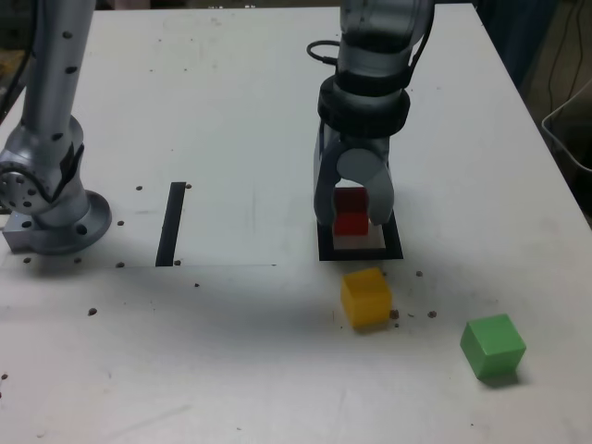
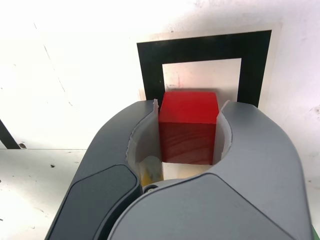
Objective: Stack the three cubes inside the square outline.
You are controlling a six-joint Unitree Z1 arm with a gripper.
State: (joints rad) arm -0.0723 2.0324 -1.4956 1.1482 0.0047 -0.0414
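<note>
Because the task needs a first cube as the base of the stack, the gripper (image 1: pixel 354 215) stands at the centre of the exterior view with its jaws clamped on the red cube (image 1: pixel 351 212), directly over the square outline (image 1: pixel 361 251). In the wrist view the two grey fingers (image 2: pixel 250 150) press on opposite sides of the red cube (image 2: pixel 189 131), and the black frame with its white centre (image 2: pixel 202 75) lies just beyond it, so the cube looks already lined up with the target. Whether the cube touches the table inside the frame or hangs a little above it, I cannot tell from these pictures.

The yellow cube (image 1: pixel 365 296) waits just below the outline in the exterior view, near it but apart, and the green cube (image 1: pixel 493 346) sits further away at the lower right. Both are free and upright, easy to reach for the next layers. A straight black strip (image 1: pixel 171 222) lies at the left of centre and seems to have no part in the stacking. I judge the task is in its first step: only the red cube is at the square.
</note>
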